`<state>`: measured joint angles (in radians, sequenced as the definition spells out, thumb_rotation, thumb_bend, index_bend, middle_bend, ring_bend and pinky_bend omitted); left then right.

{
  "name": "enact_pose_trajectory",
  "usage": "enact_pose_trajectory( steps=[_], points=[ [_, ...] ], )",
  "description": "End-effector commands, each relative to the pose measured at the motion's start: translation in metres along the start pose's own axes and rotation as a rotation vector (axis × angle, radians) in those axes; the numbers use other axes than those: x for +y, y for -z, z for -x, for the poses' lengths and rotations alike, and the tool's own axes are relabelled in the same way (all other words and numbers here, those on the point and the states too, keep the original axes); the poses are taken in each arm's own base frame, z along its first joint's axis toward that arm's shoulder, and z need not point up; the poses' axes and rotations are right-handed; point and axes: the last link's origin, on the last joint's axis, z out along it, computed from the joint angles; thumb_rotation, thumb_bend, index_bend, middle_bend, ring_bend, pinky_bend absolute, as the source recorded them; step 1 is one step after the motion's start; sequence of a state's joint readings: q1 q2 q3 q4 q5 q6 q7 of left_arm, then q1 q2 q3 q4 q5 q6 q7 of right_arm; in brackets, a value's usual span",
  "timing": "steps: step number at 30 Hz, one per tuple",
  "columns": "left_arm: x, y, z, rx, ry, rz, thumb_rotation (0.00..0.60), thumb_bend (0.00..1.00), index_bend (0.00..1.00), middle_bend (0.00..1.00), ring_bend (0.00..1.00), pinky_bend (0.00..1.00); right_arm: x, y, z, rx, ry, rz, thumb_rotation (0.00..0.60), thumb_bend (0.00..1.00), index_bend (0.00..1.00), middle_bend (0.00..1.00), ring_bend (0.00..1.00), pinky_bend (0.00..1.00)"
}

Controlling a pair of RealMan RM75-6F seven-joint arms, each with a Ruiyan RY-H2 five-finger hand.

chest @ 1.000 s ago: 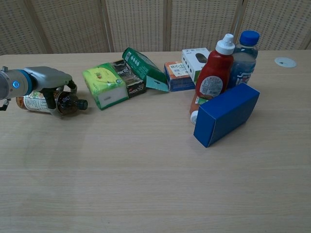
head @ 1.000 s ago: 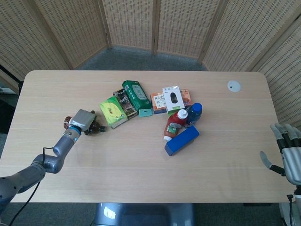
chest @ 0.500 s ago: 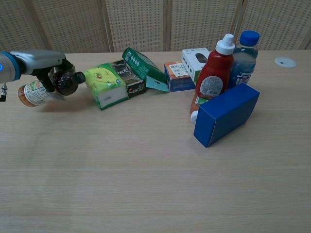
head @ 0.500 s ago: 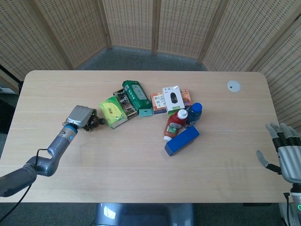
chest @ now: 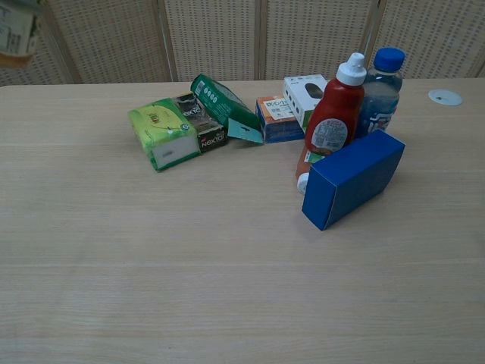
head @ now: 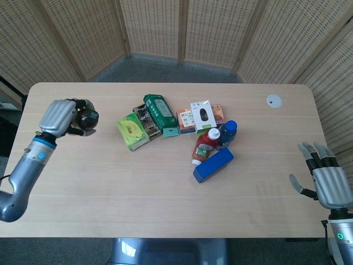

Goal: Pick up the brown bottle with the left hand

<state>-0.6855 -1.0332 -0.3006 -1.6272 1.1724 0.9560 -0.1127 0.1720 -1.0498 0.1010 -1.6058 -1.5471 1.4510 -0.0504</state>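
Note:
My left hand (head: 59,117) grips the brown bottle (head: 85,118) and holds it in the air above the table's left side, its dark cap end pointing toward the camera in the head view. In the chest view only the bottle's labelled base (chest: 18,30) shows at the top left corner; the hand itself is out of that frame. My right hand (head: 327,185) hovers over the table's right edge with its fingers spread and nothing in them.
A cluster lies mid-table: yellow-green pack (head: 132,131), green packet (head: 160,111), white box (head: 202,115), ketchup bottle (head: 205,146), blue-capped bottle (head: 227,133), blue box (head: 213,164). A white disc (head: 274,100) sits far right.
My left hand has lifted the brown bottle off the table, up and to the left, leaving the chest view almost entirely. The right hand has drifted slightly inward.

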Motion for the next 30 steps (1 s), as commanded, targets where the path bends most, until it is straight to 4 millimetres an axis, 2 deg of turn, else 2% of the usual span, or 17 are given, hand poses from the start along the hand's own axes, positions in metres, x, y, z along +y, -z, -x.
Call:
enact_pose_trajectory(
  steps=[1, 6, 12, 19, 30],
  points=[
    [0.006, 0.017, -0.039, 0.099, 0.050, 0.002, 0.600, 0.26, 0.84, 0.80, 0.81, 0.90, -0.001, -0.001, 0.000, 0.005, -0.002, -0.008, 0.024, 0.38, 0.00, 0.00, 0.00, 0.00],
    [0.008, 0.033, -0.056, 0.125, 0.061, -0.003, 0.600, 0.25, 0.84, 0.80, 0.81, 0.90, 0.000, -0.003, -0.001, 0.017, -0.005, -0.011, 0.021, 0.38, 0.00, 0.00, 0.00, 0.00],
    [0.006, 0.043, -0.060, 0.126, 0.056, -0.014, 0.600, 0.25, 0.84, 0.80, 0.81, 0.90, 0.001, -0.001, -0.001, 0.020, -0.008, -0.014, 0.024, 0.38, 0.00, 0.00, 0.00, 0.00],
    [0.004, 0.042, -0.063, 0.146, 0.069, -0.027, 0.600, 0.25, 0.84, 0.81, 0.81, 0.90, 0.005, 0.002, -0.002, 0.032, -0.013, -0.006, 0.024, 0.38, 0.00, 0.00, 0.00, 0.00],
    [0.002, 0.029, -0.060, 0.147, 0.074, -0.035, 0.600, 0.25, 0.85, 0.81, 0.81, 0.90, 0.008, 0.002, 0.000, 0.024, -0.011, 0.007, 0.025, 0.38, 0.00, 0.00, 0.00, 0.00]
  ],
)
